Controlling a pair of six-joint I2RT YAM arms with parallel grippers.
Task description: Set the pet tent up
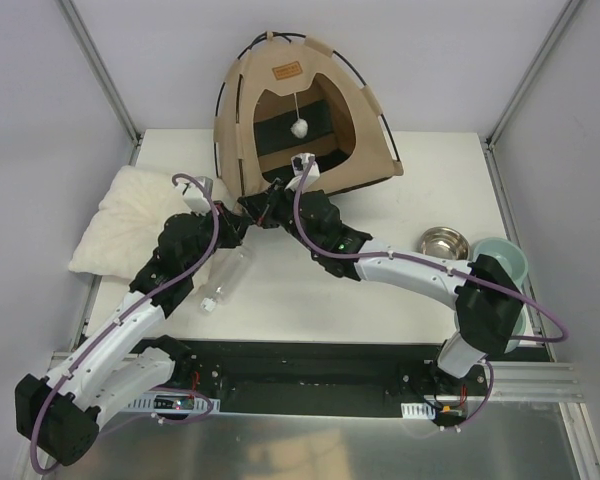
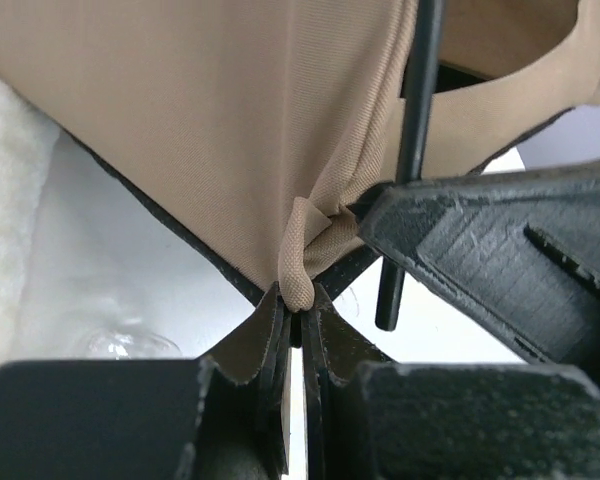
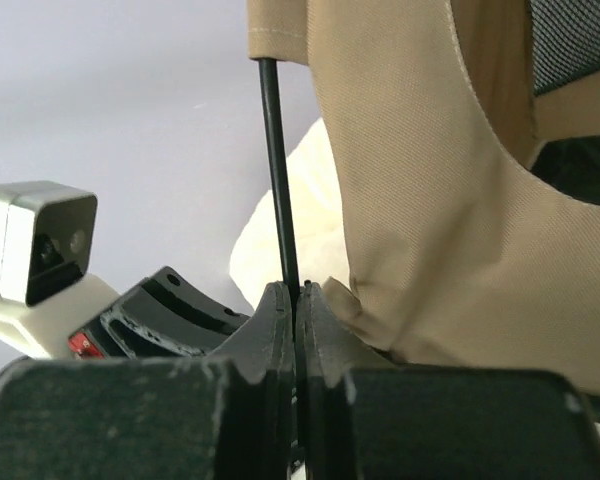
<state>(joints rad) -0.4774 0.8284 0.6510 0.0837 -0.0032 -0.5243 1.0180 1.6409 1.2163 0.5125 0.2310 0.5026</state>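
The pet tent (image 1: 305, 60) is standing at the upper centre of the overhead view, and both grippers are meeting at its lower-left front corner, just right of the pillow (image 1: 120, 230). The left gripper (image 2: 298, 300) is pinching the tan corner tab (image 2: 302, 262), jaws clenched, while the right gripper (image 3: 294, 296) is clamping the thin black pole (image 3: 278, 170) near its lower end. To seat the pole well, the left should probably be holding the tab taut and steady while the right is steering the tip straight in, without twisting it.
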